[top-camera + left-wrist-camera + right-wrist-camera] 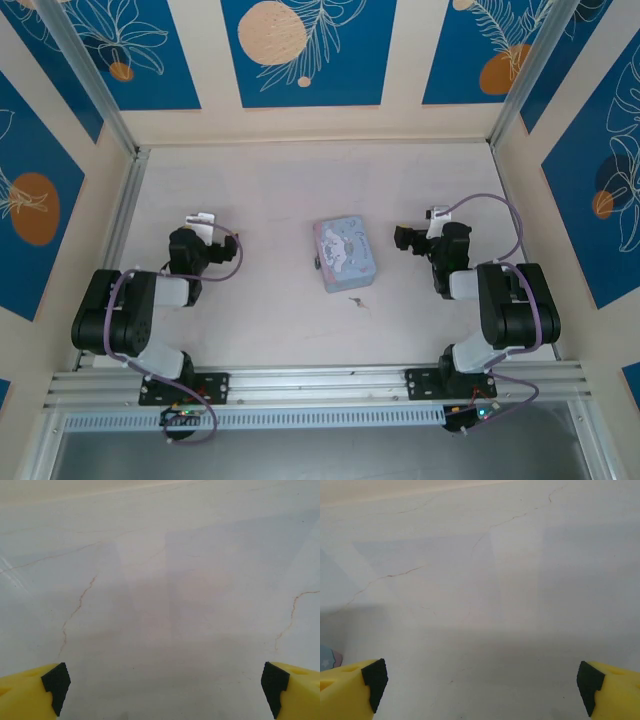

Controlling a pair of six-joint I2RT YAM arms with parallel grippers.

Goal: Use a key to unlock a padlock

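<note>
left fingers [30, 692] spread wide over table [160, 580], empty, right fingers [350, 687] likewise, tiny key [356, 300] apparently near tin box [347, 253]

The top view is bright and even, with the light coming from above. Only small, soft shadows lie on the pale table [270, 180]. The key [357, 300] is so tiny there that it looks like a fuzzy speck. The tall posts [90, 75] at the far left and right lean. Both wrist views look pale and washed out. Wide, faint grey shadow bands cross the table, and the near part is dimmer.
</note>
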